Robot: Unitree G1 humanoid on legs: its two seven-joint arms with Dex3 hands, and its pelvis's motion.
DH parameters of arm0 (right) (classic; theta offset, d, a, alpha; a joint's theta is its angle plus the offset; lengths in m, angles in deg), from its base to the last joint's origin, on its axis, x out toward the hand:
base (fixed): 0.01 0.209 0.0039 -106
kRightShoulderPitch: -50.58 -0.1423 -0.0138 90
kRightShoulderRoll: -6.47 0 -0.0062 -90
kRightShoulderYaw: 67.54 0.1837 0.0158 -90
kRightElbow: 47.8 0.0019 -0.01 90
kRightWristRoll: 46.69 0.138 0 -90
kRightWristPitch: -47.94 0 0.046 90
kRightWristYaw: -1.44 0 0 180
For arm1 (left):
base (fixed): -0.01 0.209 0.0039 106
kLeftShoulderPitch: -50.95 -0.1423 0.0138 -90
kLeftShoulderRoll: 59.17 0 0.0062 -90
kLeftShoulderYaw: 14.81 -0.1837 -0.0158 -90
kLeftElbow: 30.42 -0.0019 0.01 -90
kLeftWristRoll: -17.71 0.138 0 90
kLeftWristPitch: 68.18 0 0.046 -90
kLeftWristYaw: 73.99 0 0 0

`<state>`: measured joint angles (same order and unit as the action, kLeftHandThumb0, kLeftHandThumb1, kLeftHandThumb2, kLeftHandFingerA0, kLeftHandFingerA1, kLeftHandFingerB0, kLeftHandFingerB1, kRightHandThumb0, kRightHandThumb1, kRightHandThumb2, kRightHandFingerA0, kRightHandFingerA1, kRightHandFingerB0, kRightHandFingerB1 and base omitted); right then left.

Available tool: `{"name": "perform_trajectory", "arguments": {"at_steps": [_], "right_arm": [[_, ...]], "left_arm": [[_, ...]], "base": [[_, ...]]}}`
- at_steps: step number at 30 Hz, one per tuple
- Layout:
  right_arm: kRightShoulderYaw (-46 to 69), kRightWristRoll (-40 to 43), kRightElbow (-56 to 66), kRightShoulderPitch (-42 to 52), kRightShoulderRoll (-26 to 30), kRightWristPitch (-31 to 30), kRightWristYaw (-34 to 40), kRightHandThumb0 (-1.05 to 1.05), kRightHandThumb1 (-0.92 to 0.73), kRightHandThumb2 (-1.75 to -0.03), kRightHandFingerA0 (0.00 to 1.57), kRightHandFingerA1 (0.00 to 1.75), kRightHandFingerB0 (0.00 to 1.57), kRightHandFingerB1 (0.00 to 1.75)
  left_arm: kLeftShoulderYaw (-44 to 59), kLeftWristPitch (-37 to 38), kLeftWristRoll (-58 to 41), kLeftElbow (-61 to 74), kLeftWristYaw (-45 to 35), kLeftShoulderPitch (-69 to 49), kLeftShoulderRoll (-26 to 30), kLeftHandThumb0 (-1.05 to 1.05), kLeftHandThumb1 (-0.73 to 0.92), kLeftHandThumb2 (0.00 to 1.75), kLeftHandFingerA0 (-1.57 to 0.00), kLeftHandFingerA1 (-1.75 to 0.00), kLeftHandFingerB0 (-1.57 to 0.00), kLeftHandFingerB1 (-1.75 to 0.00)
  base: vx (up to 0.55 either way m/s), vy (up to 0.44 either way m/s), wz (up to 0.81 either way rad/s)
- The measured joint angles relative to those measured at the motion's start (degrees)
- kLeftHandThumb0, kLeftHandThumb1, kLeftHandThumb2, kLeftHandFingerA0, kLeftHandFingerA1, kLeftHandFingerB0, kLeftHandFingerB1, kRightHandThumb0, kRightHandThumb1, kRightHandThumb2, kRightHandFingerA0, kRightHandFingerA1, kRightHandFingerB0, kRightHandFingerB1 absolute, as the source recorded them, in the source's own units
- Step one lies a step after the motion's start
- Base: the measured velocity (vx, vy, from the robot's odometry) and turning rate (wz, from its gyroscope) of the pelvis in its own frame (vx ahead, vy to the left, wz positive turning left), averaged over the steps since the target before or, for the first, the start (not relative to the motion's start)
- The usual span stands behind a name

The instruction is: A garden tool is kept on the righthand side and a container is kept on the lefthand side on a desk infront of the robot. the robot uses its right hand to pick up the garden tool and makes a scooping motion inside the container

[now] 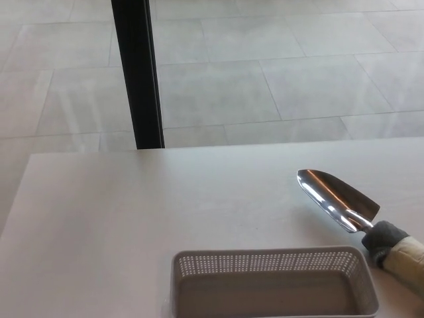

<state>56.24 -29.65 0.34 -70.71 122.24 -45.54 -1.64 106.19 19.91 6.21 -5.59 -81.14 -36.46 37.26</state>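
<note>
Trowel (341, 202) lies flat on desk (132, 212), at 2 o'clock from perforated container (275, 281), just beside it. Neither of the 2 hands is seen, so their state cannot be told. Container appears empty, though partly cropped. Pickup and scooping judged outstanding.

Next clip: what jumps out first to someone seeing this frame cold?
The shiny metal garden trowel lying on the right of the white desk, blade pointing up-left, its grey and beige handle running off the lower right edge. Next, the pale perforated plastic basket at the bottom centre, empty and apart from the trowel. A black post stands behind the desk on the tiled floor; no robot hand shows.
</note>
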Motion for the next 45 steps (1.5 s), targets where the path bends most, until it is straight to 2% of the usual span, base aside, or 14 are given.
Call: {"name": "perform_trajectory", "arguments": {"at_steps": [4,7,8,12,16,20,32,34,35,37,38,43,44,45], "right_arm": [[-6.96,-1.93,6.97,1.93,-0.53,-0.84,-0.8,-1.05,-0.75,-1.14,0.0,0.11,0.04,0.01],[-12.68,-3.73,10.7,3.06,-0.74,-1.6,-1.51,-1.05,-0.74,-1.12,0.0,0.09,0.06,0.02],[-13.71,-4.05,11.28,3.31,-0.77,-1.73,-1.67,-1.01,-0.72,-1.1,0.0,0.13,0.12,0.09],[-22.58,-6.88,14.91,5.28,-0.91,-2.62,-3.05,-1.04,-0.75,-1.12,0.0,0.07,0.08,0.04],[-29.39,-9.42,16.63,6.87,-0.89,-3.19,-4.51,-1.0,-0.73,-1.11,0.01,0.12,0.13,0.11],[-37.63,-13.17,18.48,8.9,-0.85,-3.91,-6.45,-1.04,-0.74,-1.12,0.0,0.06,0.09,0.05],[-52.28,-22.57,22.37,10.99,-0.69,-5.69,-10.03,-1.01,-0.71,-1.12,0.0,0.11,0.14,0.13],[-54.34,-24.44,22.15,10.99,-0.69,-6.23,-10.46,-1.02,-0.71,-1.12,0.0,0.11,0.13,0.12],[-55.27,-25.34,21.98,10.98,-0.7,-6.56,-10.63,-1.05,-0.73,-1.12,0.0,0.1,0.12,0.09],[-56.74,-26.76,21.84,10.95,-0.74,-7.39,-10.99,-1.03,-0.73,-1.12,0.0,0.12,0.13,0.1],[-57.35,-27.43,21.87,10.94,-0.74,-7.79,-11.15,-1.02,-0.72,-1.13,0.0,0.13,0.13,0.11],[-60.21,-31.84,24.0,10.4,-0.76,-11.03,-12.21,-1.01,-0.71,-1.12,0.0,0.14,0.07,0.11],[-60.75,-32.79,24.62,10.19,-0.76,-11.84,-12.45,-0.99,-0.69,-1.11,0.0,0.17,0.1,0.1],[-61.26,-33.61,24.81,9.88,-0.75,-12.52,-12.67,-0.93,-0.63,-1.06,0.0,0.23,0.08,0.13]], "left_arm": [[-0.12,0.0,-0.06,0.26,-0.02,0.45,-0.26,-0.49,0.68,0.61,-0.62,-0.65,-0.4,-0.54],[-0.15,0.0,-0.08,0.25,-0.05,0.65,-0.39,-0.48,0.68,0.6,-0.68,-0.7,-0.42,-0.55],[-0.15,0.01,-0.08,0.25,-0.05,0.64,-0.41,-0.47,0.69,0.6,-0.72,-0.72,-0.47,-0.58],[-0.27,0.04,-0.09,0.24,-0.05,0.27,-0.57,-0.48,0.68,0.61,-0.7,-0.75,-0.48,-0.62],[-0.28,0.07,-0.1,-0.08,-0.04,-0.01,-0.65,-0.45,0.66,0.6,-0.73,-0.74,-0.48,-0.6],[-0.4,0.15,-0.12,-0.45,-0.04,-0.04,-0.69,-0.45,0.69,0.6,-0.73,-0.7,-0.47,-0.56],[-0.58,0.41,-0.27,-1.11,0.34,-0.43,-0.76,-0.46,0.7,0.6,-0.69,-0.71,-0.49,-0.61],[-0.58,0.41,-0.37,-1.11,0.41,-0.75,-0.76,-0.46,0.69,0.6,-0.69,-0.73,-0.47,-0.59],[-0.54,0.41,-0.46,-1.12,0.43,-0.88,-0.76,-0.47,0.69,0.59,-0.68,-0.75,-0.36,-0.51],[-0.26,0.44,-0.73,-1.2,0.39,-1.16,-0.76,-0.49,0.69,0.59,-0.69,-0.75,-0.36,-0.5],[-0.21,0.48,-0.82,-1.22,0.39,-1.31,-0.76,-0.57,0.51,0.9,-0.65,-0.78,-0.35,-0.6],[-0.15,0.54,-1.15,-1.68,0.29,-2.1,-0.74,-0.51,0.53,0.88,-0.6,-0.74,-0.32,-0.58],[-0.14,0.54,-1.19,-1.92,0.3,-2.04,-0.74,-0.47,0.7,0.6,-0.64,-0.7,-0.36,-0.51],[-0.15,0.54,-1.2,-2.08,0.33,-2.0,-0.75,-0.51,0.51,0.88,-0.64,-0.75,-0.38,-0.6]], "base": [[0.0,0.0,0.0],[0.0,0.0,0.0],[0.0,0.0,0.0],[0.0,0.0,0.0],[0.0,0.0,0.0],[0.0,0.0,0.0],[0.0,0.0,0.0],[0.0,0.0,0.0],[0.0,0.0,0.0],[0.0,0.0,0.0],[0.0,0.0,0.0],[0.0,0.0,0.0],[0.0,0.0,0.0],[0.0,0.0,0.0]]}}
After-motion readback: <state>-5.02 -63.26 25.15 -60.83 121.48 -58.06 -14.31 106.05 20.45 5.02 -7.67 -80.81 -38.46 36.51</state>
